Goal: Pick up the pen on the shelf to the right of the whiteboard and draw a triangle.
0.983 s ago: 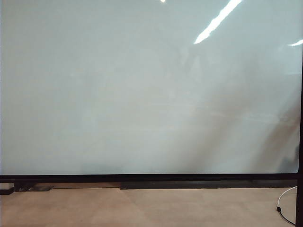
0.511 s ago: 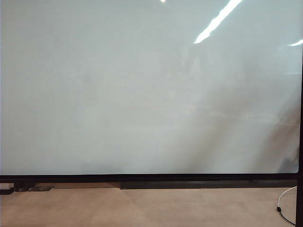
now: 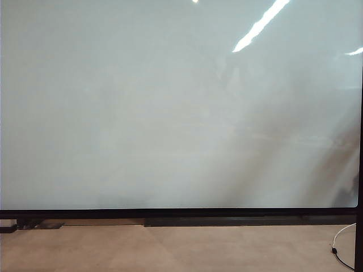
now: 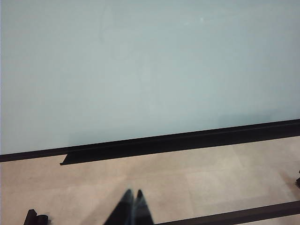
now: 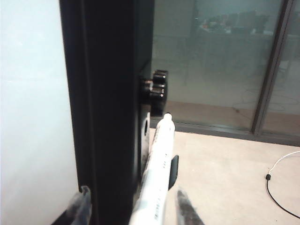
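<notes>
The whiteboard (image 3: 170, 107) fills the exterior view, pale and glossy, and no triangle shows on it. Neither gripper appears there. In the right wrist view the white pen (image 5: 157, 180) with small dark print stands beside the board's black side frame (image 5: 103, 108), against a small black shelf piece (image 5: 174, 169). My right gripper (image 5: 133, 206) is open: one finger lies over the board face, the other just beyond the pen, so the frame edge and pen sit between them with gaps. My left gripper (image 4: 133, 194) is shut, hovering over the floor below the board's lower edge.
A black ledge (image 3: 227, 221) runs under the board. A white cable (image 3: 342, 245) lies on the beige floor at the right, also seen as the cable (image 5: 277, 176). A black knob (image 5: 157, 88) juts from the frame, with a glass wall (image 5: 220, 65) behind.
</notes>
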